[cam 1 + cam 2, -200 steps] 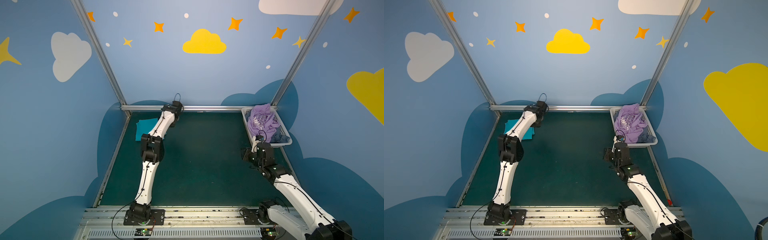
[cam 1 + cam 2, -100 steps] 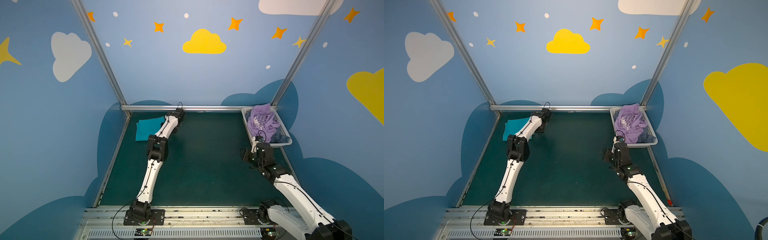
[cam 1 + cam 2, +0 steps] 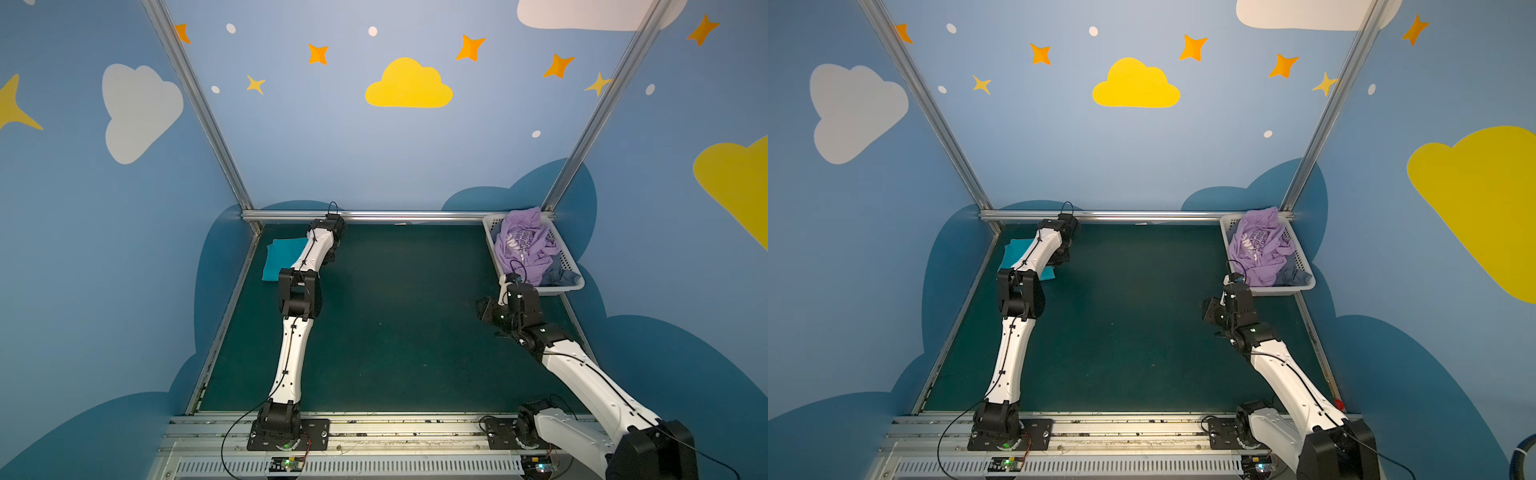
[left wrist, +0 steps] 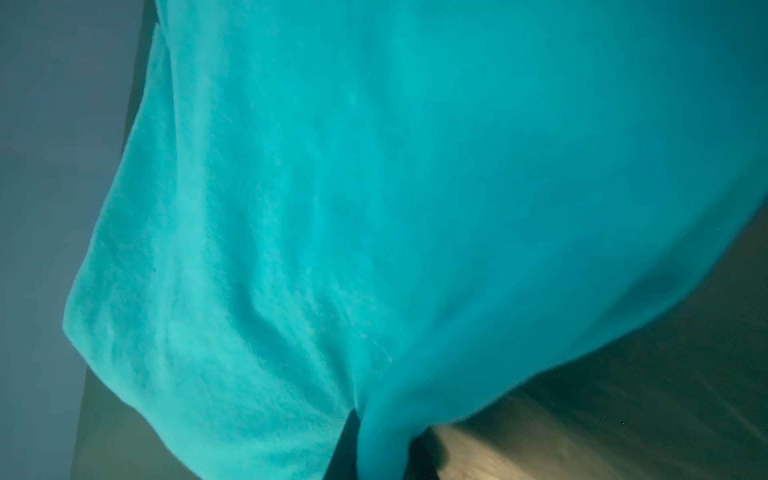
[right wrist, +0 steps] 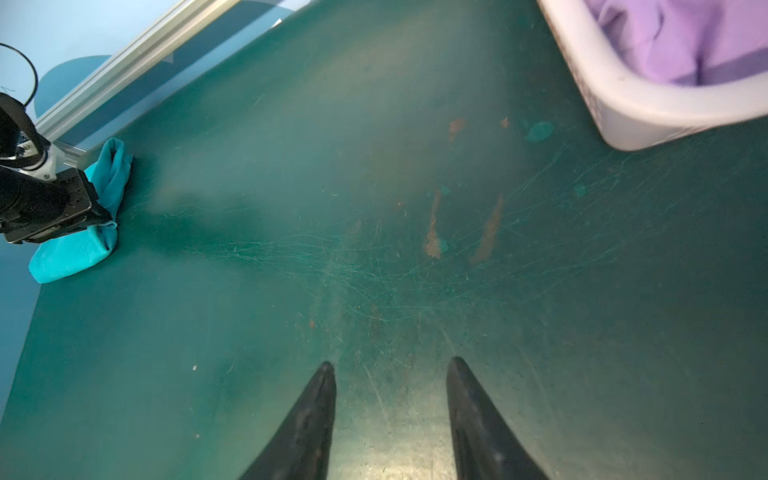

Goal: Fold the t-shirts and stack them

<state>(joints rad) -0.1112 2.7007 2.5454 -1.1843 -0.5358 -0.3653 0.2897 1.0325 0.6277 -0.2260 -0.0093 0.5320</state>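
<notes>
Two t-shirts are pictured: the teal t-shirt (image 3: 278,257), at the mat's (image 3: 395,311) far-left corner, is seemingly pinched by the closed left gripper (image 5: 95,216); the lavender t-shirt (image 3: 523,249) is heaped in the white plastic basket (image 3: 561,289). The right gripper (image 5: 390,365) is held parted and empty. Edges should be kept aligned.

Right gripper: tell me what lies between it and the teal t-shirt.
Only bare, scratched green mat separates the right gripper from the teal t-shirt, as the right wrist view shows.

The teal t-shirt (image 4: 374,208) is soft, fuzzy cloth, and the lavender t-shirt (image 3: 521,249) is cloth too. The basket (image 5: 648,112) is smooth white plastic. The green mat (image 5: 374,270) looks dull and scratched.
</notes>
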